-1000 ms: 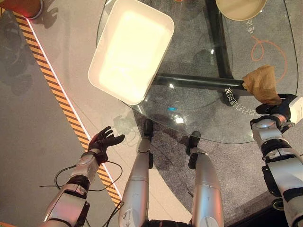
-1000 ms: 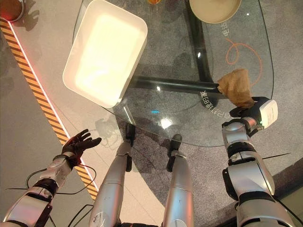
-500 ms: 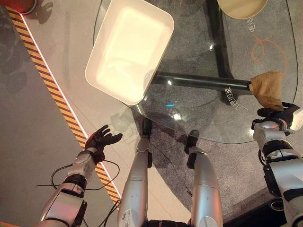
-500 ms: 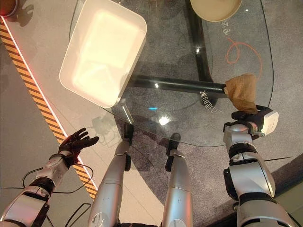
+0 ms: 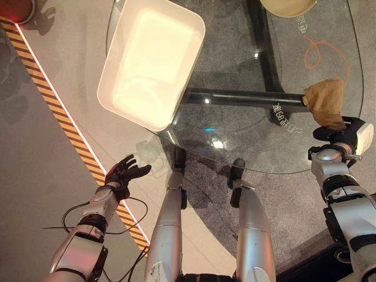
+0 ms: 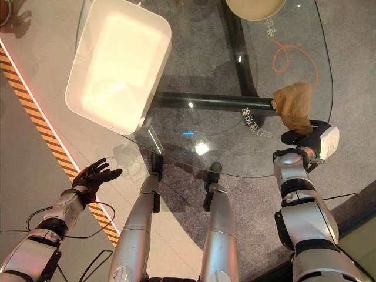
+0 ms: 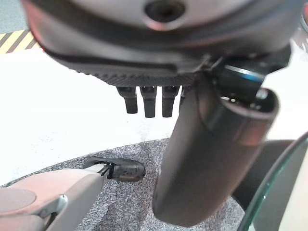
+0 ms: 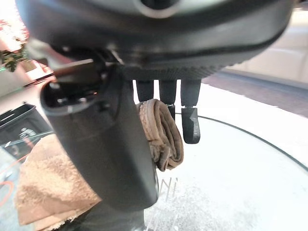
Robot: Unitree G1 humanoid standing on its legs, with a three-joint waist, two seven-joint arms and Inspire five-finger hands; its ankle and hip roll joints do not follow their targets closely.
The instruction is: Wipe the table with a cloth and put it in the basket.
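At the right edge of the left eye view, my right hand is gripping the brown cloth by its near end. In the right wrist view a fold of the cloth is pinched between the fingers and the thumb, and the rest is lying spread on the glass counter. From the hand, the cloth is stretching up the frame, so its long axis is running away from me, toward the orange scribble in the upper right of the frame.

The white basket is sitting in the upper left of the frame, partly over the counter's left rim. From the cloth it is lying far to the left and a little higher, with the dark bar under the glass between them. I am judging that this is the relation that matters: the wiping is calling for strokes up the frame toward the scribble, and later the cloth must be travelling leftward across the whole counter.

My left hand is hanging with fingers spread in the lower left of the frame, over the floor beside the striped tape, holding nothing. It is well apart from the cloth, so the right hand is the nearer one for the wiping.
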